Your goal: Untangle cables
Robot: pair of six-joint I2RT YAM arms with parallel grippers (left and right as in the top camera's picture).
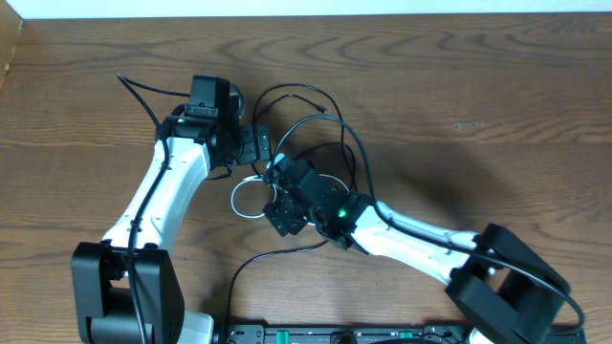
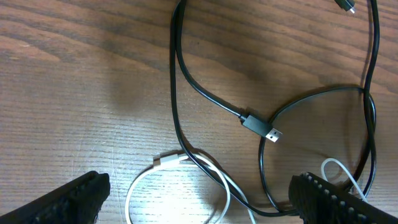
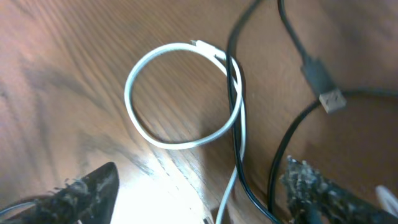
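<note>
Tangled cables lie at mid-table. A white cable (image 1: 245, 201) curls into a loop (image 3: 177, 93), and a black cable (image 3: 235, 112) crosses it. Another black cable ends in a USB plug (image 2: 261, 126), also seen in the right wrist view as the plug (image 3: 323, 87). More black loops (image 1: 320, 124) spread behind. My left gripper (image 2: 200, 183) hangs open over the white loop (image 2: 180, 186), holding nothing. My right gripper (image 3: 202, 171) is open too, and the white cable and two black strands run between its fingers (image 3: 314, 190) untouched. Both the left gripper (image 1: 256, 148) and the right gripper (image 1: 271, 198) sit close together at the tangle.
The wooden table (image 1: 459, 86) stretches out to the right and the back. A thicker black wire (image 1: 143, 91) leads off the left arm, and another black wire (image 1: 258, 258) curves toward the bases at the front edge.
</note>
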